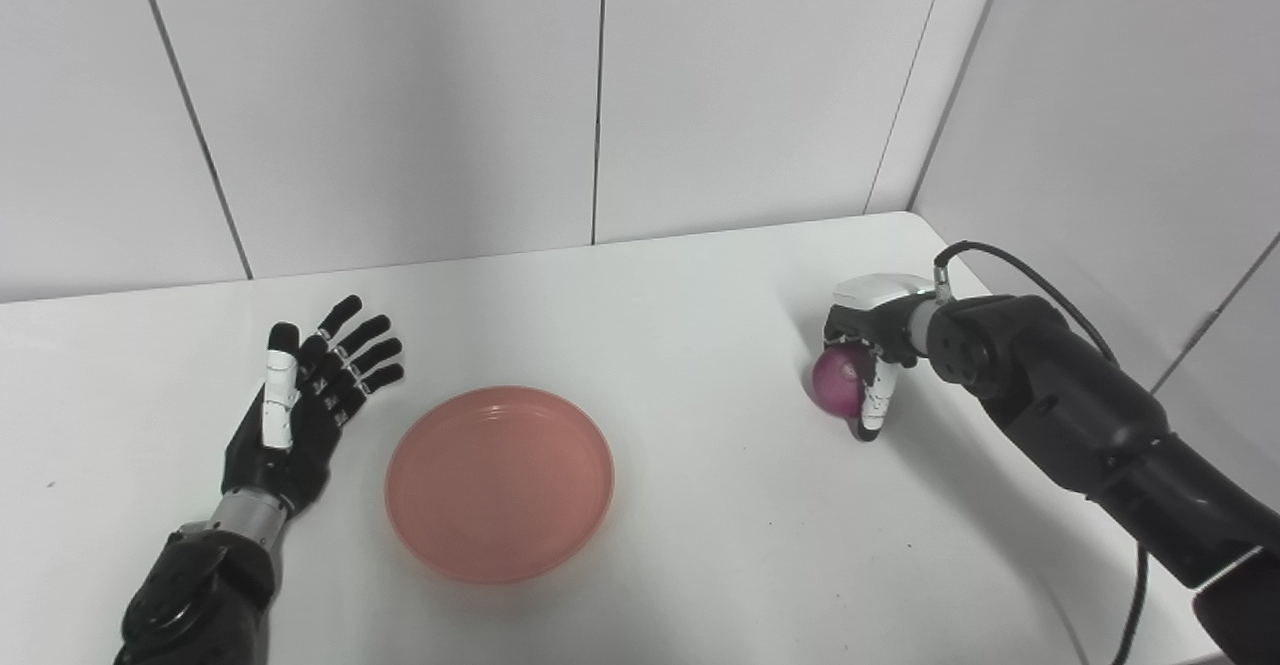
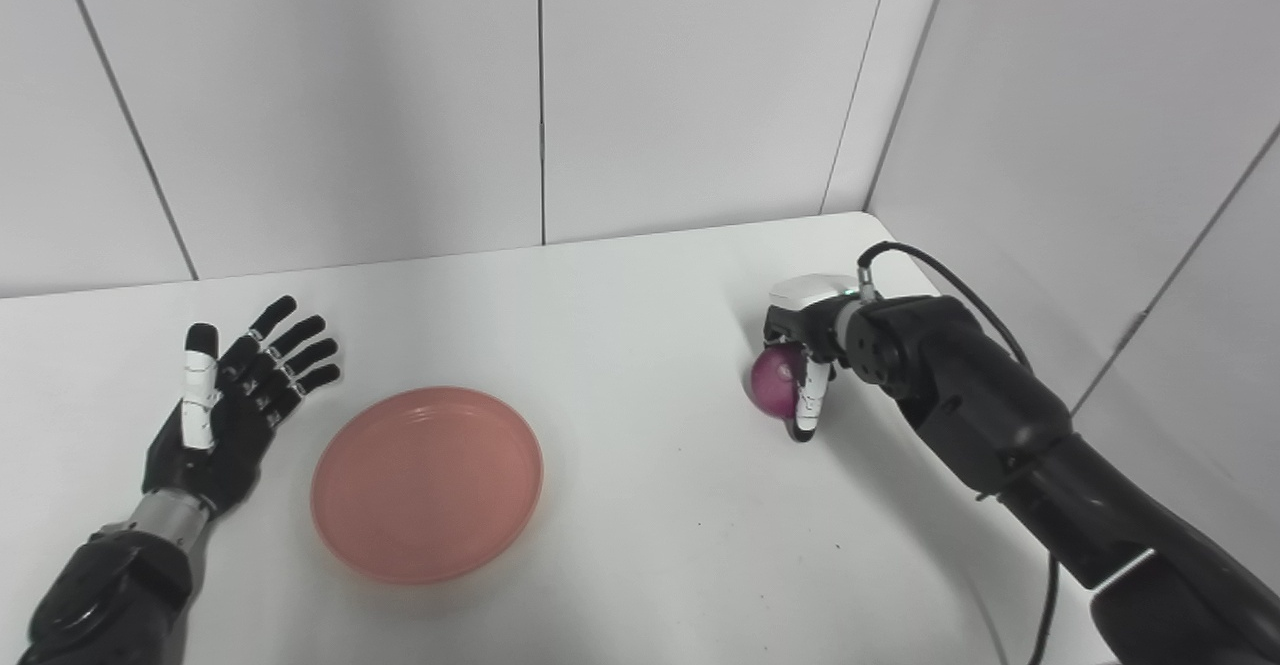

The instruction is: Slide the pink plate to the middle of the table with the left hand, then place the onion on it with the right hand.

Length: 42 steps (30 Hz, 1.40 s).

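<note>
The pink plate (image 1: pixel 500 480) lies flat on the white table (image 1: pixel 680 295), a little left of its middle. My left hand (image 1: pixel 300 400) is open and empty, palm up, just left of the plate and not touching it. The purple onion (image 1: pixel 838 381) sits at the table's right side. My right hand (image 1: pixel 875 345) is over it from above, fingers curled down around it, thumb along its near side. The onion looks to rest on or just above the table. The same scene shows in the right eye view, with the plate (image 2: pixel 428 483) and onion (image 2: pixel 774 382).
White wall panels stand behind the table and along its right side, close to the right arm (image 1: pixel 1080 425). A black cable (image 1: pixel 1040 290) loops above the right forearm. The table's far right corner is just behind the onion.
</note>
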### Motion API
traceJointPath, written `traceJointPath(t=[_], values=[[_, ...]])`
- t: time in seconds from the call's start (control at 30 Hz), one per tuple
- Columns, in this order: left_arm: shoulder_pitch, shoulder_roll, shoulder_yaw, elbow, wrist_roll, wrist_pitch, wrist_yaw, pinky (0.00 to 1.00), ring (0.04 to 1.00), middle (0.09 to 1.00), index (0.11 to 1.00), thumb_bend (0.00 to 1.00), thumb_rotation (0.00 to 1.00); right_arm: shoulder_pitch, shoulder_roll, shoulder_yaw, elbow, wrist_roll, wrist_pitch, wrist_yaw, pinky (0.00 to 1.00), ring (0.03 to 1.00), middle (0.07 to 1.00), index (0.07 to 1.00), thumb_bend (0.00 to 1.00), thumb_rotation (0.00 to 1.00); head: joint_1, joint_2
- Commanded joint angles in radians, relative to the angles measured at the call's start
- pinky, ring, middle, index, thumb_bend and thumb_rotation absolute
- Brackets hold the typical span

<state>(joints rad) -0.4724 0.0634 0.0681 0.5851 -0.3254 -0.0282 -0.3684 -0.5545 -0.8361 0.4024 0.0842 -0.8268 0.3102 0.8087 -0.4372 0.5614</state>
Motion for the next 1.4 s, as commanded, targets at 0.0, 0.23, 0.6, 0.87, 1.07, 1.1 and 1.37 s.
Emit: traceJointPath(t=[0.0,0.23,0.6,0.87,1.07,1.1,1.37], values=[[0.048,0.010,-0.007,0.074,0.026,0.047,0.017,0.80,0.828,0.855,0.900,0.89,0.91,-0.013,-0.026,-0.003,-0.001,0.014,-0.035,0.021,0.29,0.374,0.474,0.487,0.52,0.14,0.001,0.001],[0.044,0.011,-0.010,0.086,0.035,0.038,0.025,0.77,0.809,0.837,0.879,0.90,0.90,-0.035,-0.032,-0.019,-0.057,0.005,-0.009,0.044,0.30,0.392,0.464,0.497,0.53,0.01,0.000,0.000],[0.046,0.002,-0.010,0.067,0.036,0.051,0.040,0.78,0.814,0.843,0.889,0.88,0.90,-0.118,-0.031,-0.042,-0.087,0.017,-0.039,0.081,0.35,0.427,0.482,0.496,0.53,0.00,0.006,-0.002],[0.052,0.002,-0.016,0.045,0.037,0.062,0.050,0.78,0.821,0.847,0.898,0.87,0.91,-0.153,-0.031,-0.040,-0.105,0.015,-0.058,0.094,0.39,0.475,0.495,0.486,0.53,0.00,0.009,-0.002],[0.050,0.000,-0.016,0.051,0.041,0.062,0.051,0.77,0.820,0.846,0.898,0.88,0.91,-0.187,-0.016,-0.043,-0.128,0.023,-0.059,0.111,0.36,0.444,0.492,0.487,0.53,0.00,0.022,-0.003],[0.050,0.000,-0.016,0.053,0.041,0.063,0.051,0.78,0.820,0.845,0.900,0.88,0.91,-0.193,-0.013,-0.042,-0.134,0.022,-0.060,0.115,0.36,0.441,0.486,0.491,0.53,0.00,0.022,-0.003],[0.049,-0.017,-0.024,0.065,0.051,0.046,0.056,0.78,0.821,0.851,0.907,0.88,0.91,-0.254,0.048,-0.024,-0.246,0.036,-0.095,0.137,0.37,0.452,0.489,0.486,0.53,0.00,0.101,-0.007]])
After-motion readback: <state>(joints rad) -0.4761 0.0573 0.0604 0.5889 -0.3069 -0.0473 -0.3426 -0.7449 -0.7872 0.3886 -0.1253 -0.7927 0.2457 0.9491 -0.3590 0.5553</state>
